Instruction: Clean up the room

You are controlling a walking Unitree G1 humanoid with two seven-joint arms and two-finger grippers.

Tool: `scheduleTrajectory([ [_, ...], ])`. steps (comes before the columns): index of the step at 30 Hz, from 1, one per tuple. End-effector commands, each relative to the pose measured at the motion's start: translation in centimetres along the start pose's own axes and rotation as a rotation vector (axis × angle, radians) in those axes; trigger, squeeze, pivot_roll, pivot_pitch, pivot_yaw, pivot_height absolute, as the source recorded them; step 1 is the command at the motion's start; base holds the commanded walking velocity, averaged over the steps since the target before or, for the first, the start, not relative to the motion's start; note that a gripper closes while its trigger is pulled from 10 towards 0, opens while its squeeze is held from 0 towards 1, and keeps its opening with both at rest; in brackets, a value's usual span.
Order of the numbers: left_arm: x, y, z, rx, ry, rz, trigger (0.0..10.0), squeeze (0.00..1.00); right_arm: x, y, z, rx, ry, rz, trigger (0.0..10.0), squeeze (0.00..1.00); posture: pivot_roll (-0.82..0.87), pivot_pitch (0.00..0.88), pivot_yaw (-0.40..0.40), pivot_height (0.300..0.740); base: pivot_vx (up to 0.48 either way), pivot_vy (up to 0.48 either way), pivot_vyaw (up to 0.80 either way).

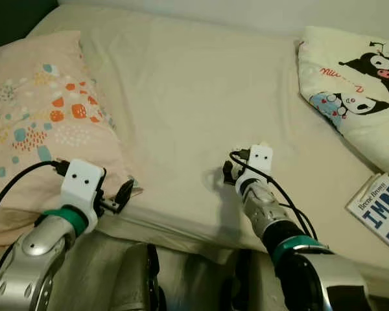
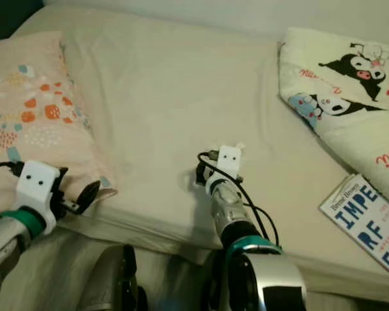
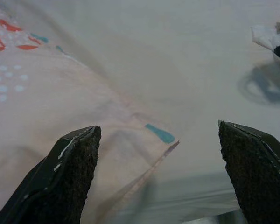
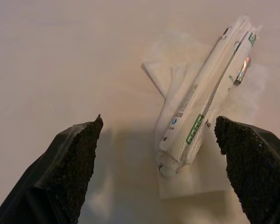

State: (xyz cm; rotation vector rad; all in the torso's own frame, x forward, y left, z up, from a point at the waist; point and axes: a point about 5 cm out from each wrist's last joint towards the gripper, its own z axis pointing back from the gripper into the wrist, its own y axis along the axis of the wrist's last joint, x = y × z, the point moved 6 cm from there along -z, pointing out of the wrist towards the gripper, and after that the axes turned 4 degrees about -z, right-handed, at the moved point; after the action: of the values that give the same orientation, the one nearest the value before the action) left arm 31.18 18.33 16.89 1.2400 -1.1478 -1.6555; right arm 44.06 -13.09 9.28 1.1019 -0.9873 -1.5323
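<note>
1. Both arms reach over the bed (image 1: 181, 97). Left gripper (image 3: 161, 182) hangs wide open at the pink pillow's (image 1: 32, 116) corner.
2. Right gripper (image 4: 158, 172) is spread open too, hovering over a white wrapper (image 4: 203, 112) lying on a tissue (image 4: 177, 84) mid-sheet.
3. Cartoon pillow (image 1: 356, 78) and a book (image 1: 379, 210) sit off right.

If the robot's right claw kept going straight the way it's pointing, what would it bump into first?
Most likely the small white wrapped packet, lying on a white tissue on the bed sheet. The right gripper is open and pointing down at it, the packet between the fingers' line. How far off it is can't be told.
</note>
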Motion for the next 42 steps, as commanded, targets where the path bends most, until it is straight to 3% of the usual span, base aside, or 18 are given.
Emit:
scheduleTrajectory([
  [1,0.1,-0.4,0.5,-0.026,-0.013,0.0,10.0,0.0,0.5,-1.1,0.2,-0.034,-0.021,0.024,10.0,0.0,0.39,0.262,0.035,0.575,0.0,0.0,0.0],
  [16,-0.6,-0.4,2.1,-0.059,0.001,-0.001,10.0,0.0,2.2,-2.1,0.3,-0.071,-0.078,-0.019,10.0,0.0,0.44,0.262,0.035,0.575,0.0,0.0,0.0],
  [17,-0.5,-0.4,2.2,-0.061,0.002,-0.001,10.0,0.0,2.3,-2.2,0.3,-0.072,-0.083,-0.022,8.9,0.0,0.44,0.266,0.036,0.575,0.0,0.0,0.0],
  [18,-0.5,-0.4,2.2,-0.061,0.002,-0.001,10.0,0.0,2.3,-2.2,0.3,-0.072,-0.083,-0.022,8.9,0.0,0.44,0.266,0.036,0.575,0.0,0.0,0.0],
  [19,-0.5,-0.4,2.4,-0.065,0.001,-0.001,10.0,0.0,2.4,-2.4,0.4,-0.076,-0.094,-0.014,3.8,0.0,0.45,0.27,0.035,0.575,0.0,0.0,0.0],
  [20,-0.5,-0.4,2.4,-0.065,0.001,-0.001,10.0,0.0,2.4,-2.4,0.4,-0.076,-0.094,-0.014,3.8,0.0,0.45,0.27,0.035,0.575,0.0,0.0,0.0],
  [21,-0.6,-0.3,2.5,-0.069,0.002,-0.002,10.0,0.0,2.7,-2.7,0.4,-0.085,-0.114,-0.007,0.0,0.0,0.46,0.27,0.037,0.575,0.0,0.0,0.0],
  [23,-0.8,-0.3,2.8,-0.079,0.004,-0.007,10.0,0.0,3.5,-3.2,0.6,-0.104,-0.158,0.018,0.0,0.0,0.46,0.273,0.037,0.575,0.0,0.0,0.0],
  [42,-1.0,-0.2,3.2,-0.097,0.0,-0.002,10.0,0.0,4.2,-4.0,0.9,-0.126,-0.195,0.012,0.0,0.0,0.47,0.272,0.046,0.575,0.0,0.0,0.0],
])
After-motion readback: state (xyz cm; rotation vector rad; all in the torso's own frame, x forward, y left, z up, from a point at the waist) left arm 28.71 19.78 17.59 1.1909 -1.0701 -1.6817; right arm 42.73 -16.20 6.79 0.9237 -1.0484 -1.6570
